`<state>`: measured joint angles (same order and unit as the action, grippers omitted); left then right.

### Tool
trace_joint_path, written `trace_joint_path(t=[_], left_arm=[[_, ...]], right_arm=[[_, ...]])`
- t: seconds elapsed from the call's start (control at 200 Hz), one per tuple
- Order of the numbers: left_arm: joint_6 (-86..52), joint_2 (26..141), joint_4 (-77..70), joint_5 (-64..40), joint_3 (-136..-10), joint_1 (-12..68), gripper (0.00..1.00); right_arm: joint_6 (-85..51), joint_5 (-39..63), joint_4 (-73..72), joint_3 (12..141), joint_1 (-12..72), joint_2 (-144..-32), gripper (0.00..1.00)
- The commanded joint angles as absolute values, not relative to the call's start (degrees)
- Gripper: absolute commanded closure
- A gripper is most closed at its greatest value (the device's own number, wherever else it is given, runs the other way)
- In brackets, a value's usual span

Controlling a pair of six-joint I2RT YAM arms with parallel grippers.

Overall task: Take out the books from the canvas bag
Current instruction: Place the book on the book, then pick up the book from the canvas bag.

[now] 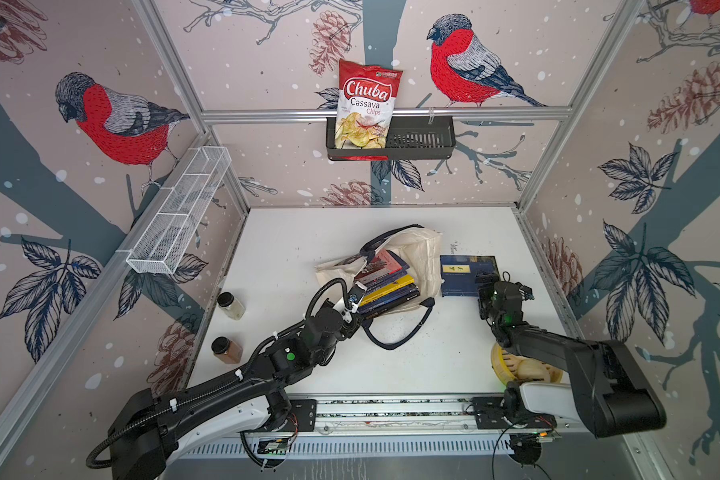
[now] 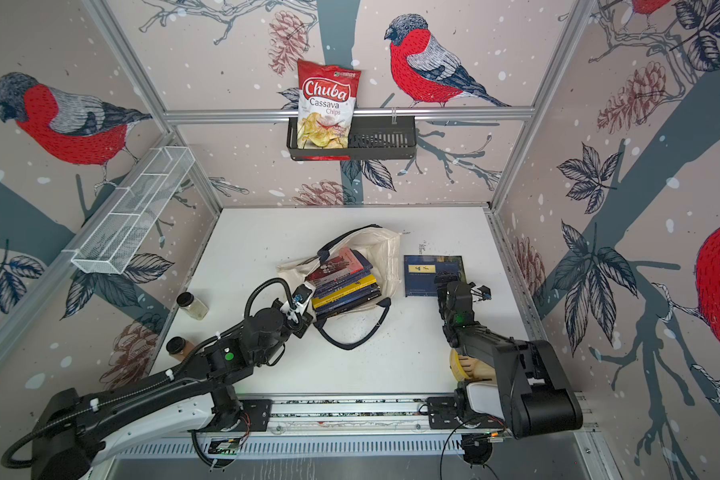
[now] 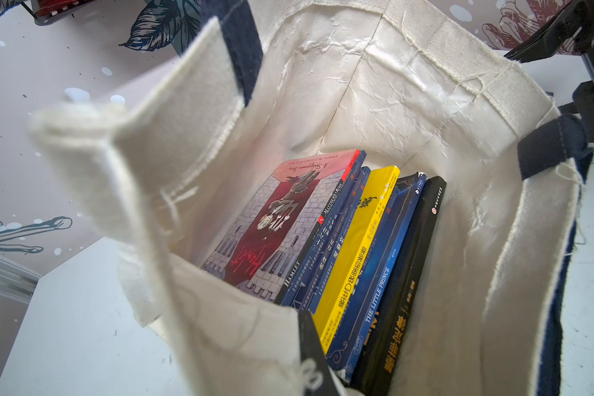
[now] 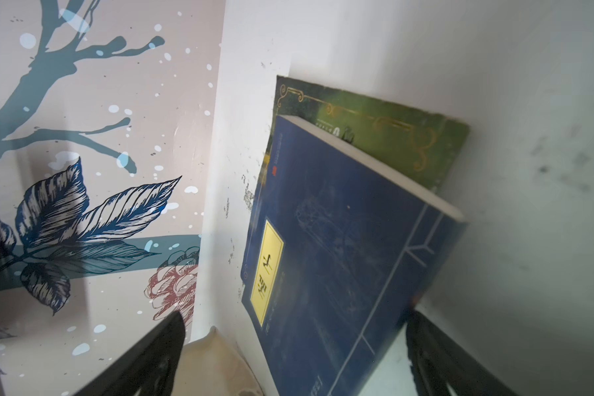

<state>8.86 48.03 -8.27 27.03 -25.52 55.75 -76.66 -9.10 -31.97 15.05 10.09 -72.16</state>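
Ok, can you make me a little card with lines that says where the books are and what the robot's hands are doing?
canvas bag: standing upright on the white table, mouth open
books in bag: several stacked, Hamlet and The Little Prince among them
books out: two beside the bag, a blue book lying on a green book
left gripper: shut, seems to pinch the bag's rim
right gripper: open, over the blue book
also there: two jars, chips bag
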Motion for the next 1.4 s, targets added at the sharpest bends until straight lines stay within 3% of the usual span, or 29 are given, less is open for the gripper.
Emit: trace_joint_path(t=[0.0, 0.23, 0.38, 0.52, 0.62, 0.765, 0.901, 1.001, 1.106, 1.396], left_arm=[[9.7, 47.5, -13.3, 25.1, -25.9, 56.1, 1.00], [13.3, 46.0, -15.6, 22.3, -23.4, 56.2, 1.00], [16.0, 45.5, -16.7, 20.8, -21.5, 56.5, 1.00], [16.5, 46.7, -16.1, 21.1, -21.7, 56.6, 1.00], [16.6, 46.7, -16.3, 20.9, -21.4, 56.7, 1.00], [16.8, 46.7, -16.8, 20.8, -21.3, 56.7, 1.00], [17.1, 46.7, -16.9, 20.5, -21.2, 56.8, 1.00], [17.2, 46.3, -17.1, 20.6, -21.0, 56.8, 1.00], [17.5, 46.1, -17.3, 20.3, -20.9, 57.0, 1.00], [17.9, 45.5, -17.6, 20.5, -20.7, 57.3, 1.00]], right_arm=[[-77.6, -12.6, -19.3, 15.8, 10.2, -67.9, 0.00], [-72.3, -14.2, -8.0, 20.5, 17.1, -56.9, 0.00], [-69.2, -19.5, -5.8, 24.8, 30.0, -50.7, 0.00], [-67.4, -23.9, -2.0, 31.5, 42.5, -51.1, 0.02], [-68.0, -27.4, -4.7, 32.4, 51.0, -51.5, 0.09], [-68.1, -27.8, -7.3, 35.5, 57.5, -56.3, 0.13], [-66.3, -23.6, -12.4, 37.8, 58.5, -65.0, 0.13], [-65.0, -20.2, -15.6, 40.2, 57.7, -71.2, 0.22], [-64.1, -16.1, -17.4, 43.5, 56.6, -77.3, 0.23], [-68.2, -8.7, -20.2, 47.8, 54.7, -87.8, 0.28]])
